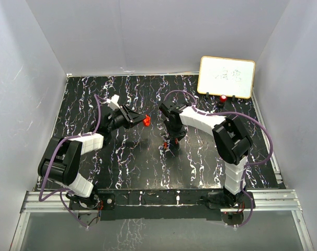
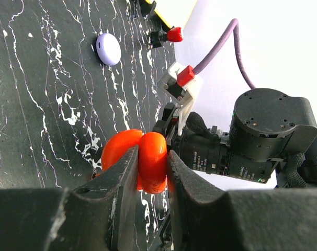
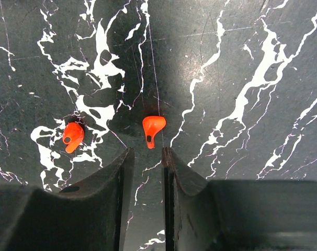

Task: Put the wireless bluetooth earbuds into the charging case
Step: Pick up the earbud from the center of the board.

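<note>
- Near the middle of the table (image 1: 148, 172), two red earbuds lie loose on the dark marbled top, close together but not touching. In the right wrist view one (image 3: 153, 129) sits just beyond the fingertips, and the other (image 3: 72, 136) lies off to one side.
- The right gripper (image 3: 147, 151) points straight down over the nearer earbud. Its jaws stand only a narrow gap apart with nothing between them. That narrow setting suits so small a piece, since wide jaws would more likely knock it aside than pinch it.
- The earbud is not yet between the pads, so I judge the pick is still being lined up.
- The left gripper (image 2: 151, 154) is clamped on the red charging case (image 2: 119, 148) and holds it off the table, left of the middle and turned toward the right arm. One red lobe sits between the fingers and the other sticks out beside them, so the case looks hinged open. Its sockets cannot be seen.
- Holding the case in the air probably steadies it, giving the right arm a fixed target that will not skate across the slick top when an earbud is pressed in.
- A lavender case (image 2: 108, 48) rests on the table well apart, toward the far edge by the whiteboard (image 1: 226, 77). It is out of this exchange.
</note>
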Controlling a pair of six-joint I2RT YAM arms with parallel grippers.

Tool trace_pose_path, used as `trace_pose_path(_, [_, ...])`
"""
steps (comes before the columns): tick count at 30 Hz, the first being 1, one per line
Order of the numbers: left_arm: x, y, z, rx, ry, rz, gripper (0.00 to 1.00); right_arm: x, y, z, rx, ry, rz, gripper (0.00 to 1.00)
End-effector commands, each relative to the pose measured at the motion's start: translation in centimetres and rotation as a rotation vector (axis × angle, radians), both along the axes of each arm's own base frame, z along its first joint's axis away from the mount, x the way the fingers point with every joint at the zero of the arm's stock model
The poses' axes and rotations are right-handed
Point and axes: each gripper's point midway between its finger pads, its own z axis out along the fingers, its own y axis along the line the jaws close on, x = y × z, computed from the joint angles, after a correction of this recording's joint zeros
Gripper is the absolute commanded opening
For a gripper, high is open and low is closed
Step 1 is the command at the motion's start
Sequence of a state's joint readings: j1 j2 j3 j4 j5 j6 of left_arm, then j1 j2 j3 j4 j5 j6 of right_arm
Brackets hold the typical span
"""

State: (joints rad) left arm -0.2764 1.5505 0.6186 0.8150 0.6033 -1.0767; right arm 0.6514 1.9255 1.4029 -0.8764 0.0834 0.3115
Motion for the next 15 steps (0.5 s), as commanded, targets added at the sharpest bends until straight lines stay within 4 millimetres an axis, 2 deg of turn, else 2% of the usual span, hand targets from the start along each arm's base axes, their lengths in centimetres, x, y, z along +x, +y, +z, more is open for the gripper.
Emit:
trace_pose_path(1, [-0.20,0.06,0.36,-0.015,-0.018,-0.016,0.00,1.67,0.53,0.77,0.010,-0.048,-0.002,0.25])
trace_pose_path(15, [-0.19,0.24,0.13,-0.021,-0.013,-0.015,0.00,1.90,0.62,0.16,0.000,-0.043,-0.001,0.21])
